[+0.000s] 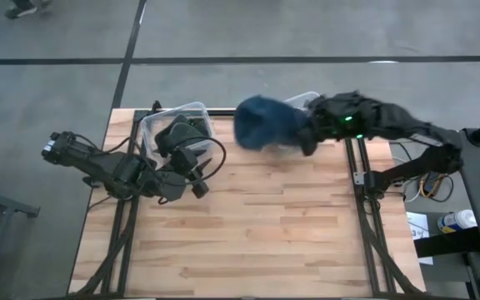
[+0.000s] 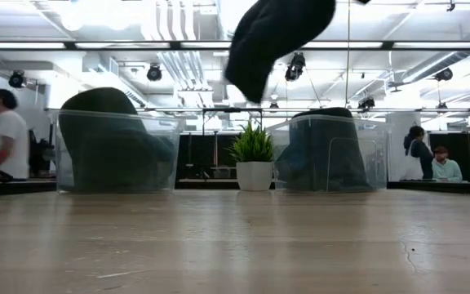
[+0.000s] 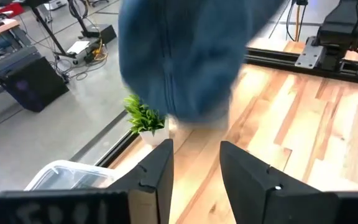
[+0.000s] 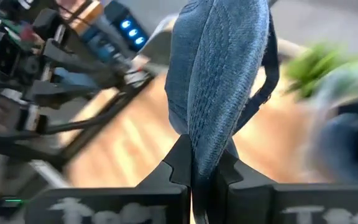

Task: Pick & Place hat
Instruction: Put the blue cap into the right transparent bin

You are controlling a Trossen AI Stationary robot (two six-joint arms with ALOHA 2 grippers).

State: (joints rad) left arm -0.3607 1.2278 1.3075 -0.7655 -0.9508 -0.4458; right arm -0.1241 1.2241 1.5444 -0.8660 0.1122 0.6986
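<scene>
Hanging from the right end effector [image 4: 202, 167], clamped on its fabric, the hat [image 1: 267, 122] clears the desk [image 1: 248, 233] for carrying; left end effector [image 3: 196, 163] waits apart.

Several hats, two clear bins [image 2: 117, 153], one potted plant [image 2: 254, 155].

Your left arm [image 1: 115, 171] is dark, jointed, with a black cable looping beside its wrist. Your right arm [image 1: 390, 121] is dark too, with a green light near its wrist. Both grippers' fingers are matte black wedges.
</scene>
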